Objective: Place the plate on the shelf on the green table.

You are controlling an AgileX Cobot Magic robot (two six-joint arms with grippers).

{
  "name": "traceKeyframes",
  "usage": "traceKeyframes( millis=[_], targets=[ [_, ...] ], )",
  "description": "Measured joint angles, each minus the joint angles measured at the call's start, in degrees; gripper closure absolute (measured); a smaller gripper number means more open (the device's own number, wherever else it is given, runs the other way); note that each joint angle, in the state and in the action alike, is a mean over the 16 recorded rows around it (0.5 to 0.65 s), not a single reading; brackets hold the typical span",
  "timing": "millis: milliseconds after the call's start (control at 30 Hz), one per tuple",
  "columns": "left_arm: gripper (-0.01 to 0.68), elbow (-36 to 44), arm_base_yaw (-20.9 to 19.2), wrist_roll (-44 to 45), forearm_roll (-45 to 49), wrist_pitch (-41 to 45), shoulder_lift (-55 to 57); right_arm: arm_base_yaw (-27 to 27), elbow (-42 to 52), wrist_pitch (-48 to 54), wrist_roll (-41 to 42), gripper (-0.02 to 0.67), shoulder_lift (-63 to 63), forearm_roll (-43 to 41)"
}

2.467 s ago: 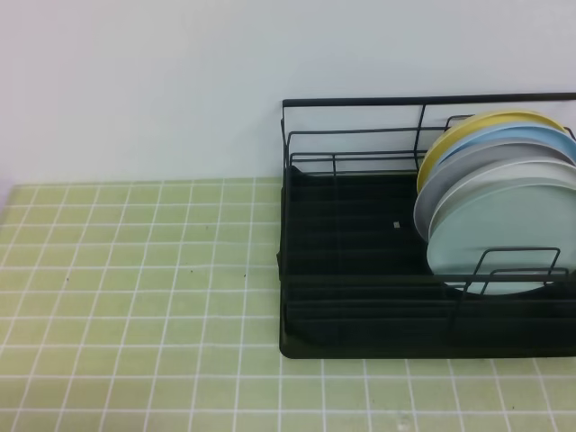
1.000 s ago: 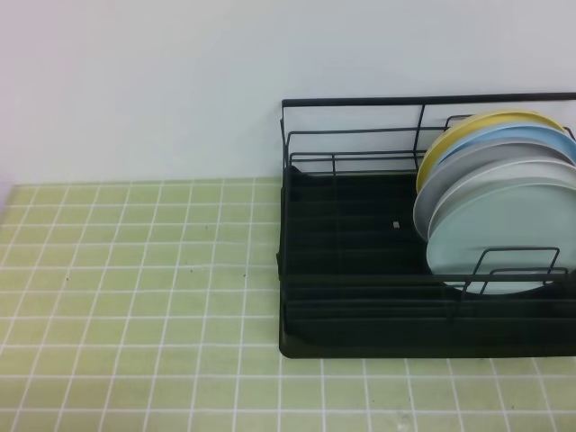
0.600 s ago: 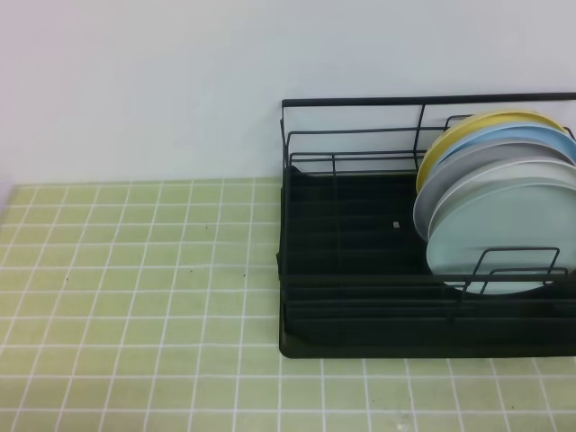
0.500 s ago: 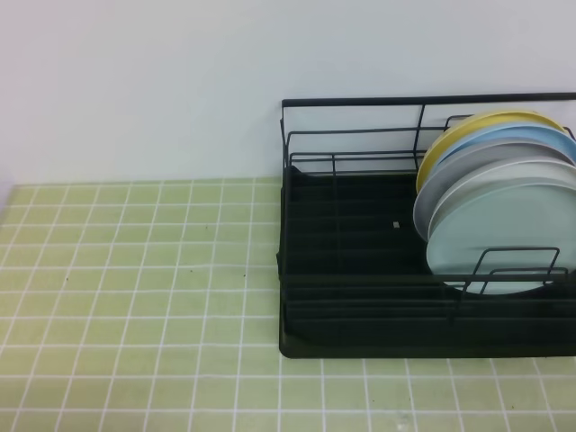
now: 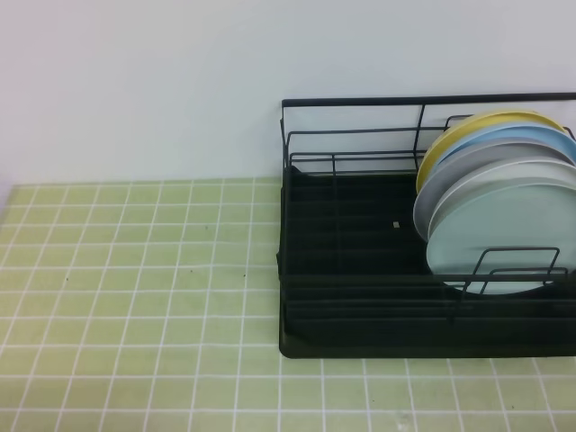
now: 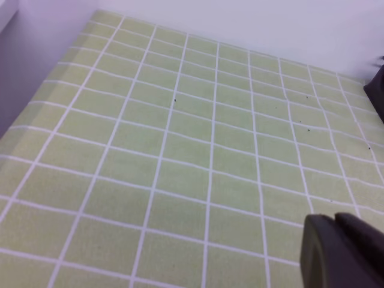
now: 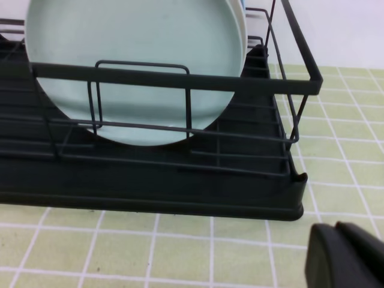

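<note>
Left tool (image 6: pixel 345 252): I see only its dark tip, low right in the left wrist view; pressed together, pinching nothing. Below it is bare desk (image 6: pixel 180 138).
Right tool (image 7: pixel 348 255): dark tip low right in the right wrist view; also pressed together, nothing in it. It sits off the near right corner of the shelf (image 7: pixel 180 201), apart from it.
Plate (image 7: pixel 135 66): pale aqua, standing on edge at the front of the row, leaning back against a white-grey plate (image 5: pixel 490 175). Not yet moved to the desk.
Row behind: blue plate (image 5: pixel 517 137), then yellow plate (image 5: pixel 477 126) at the back.
In the way: front rail and a wire loop cross the plate's lower half; the top rim shows clear above the rail.
Handling, my guess: stiff, glossy, likely ceramic, so slippery, some weight, will chip if knocked on wire.
Where to hold: I would pinch the upper rim, one finger in front, one slipped into the gap behind.
Care: lift straight up past the rail before swinging out; a thin rim grip may let it pivot.
Landing: open tiles left of the shelf.
</note>
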State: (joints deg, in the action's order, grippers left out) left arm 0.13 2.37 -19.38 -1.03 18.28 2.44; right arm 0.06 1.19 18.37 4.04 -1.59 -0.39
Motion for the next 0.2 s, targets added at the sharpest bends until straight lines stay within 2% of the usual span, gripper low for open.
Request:
traceKeyframes(
  millis=[200],
  targets=[
    [0.675,0.0,0.0,0.0,0.0,0.0,0.0,0.0,-0.1,0.0,0.0,0.651,0.1,0.0]
  ],
)
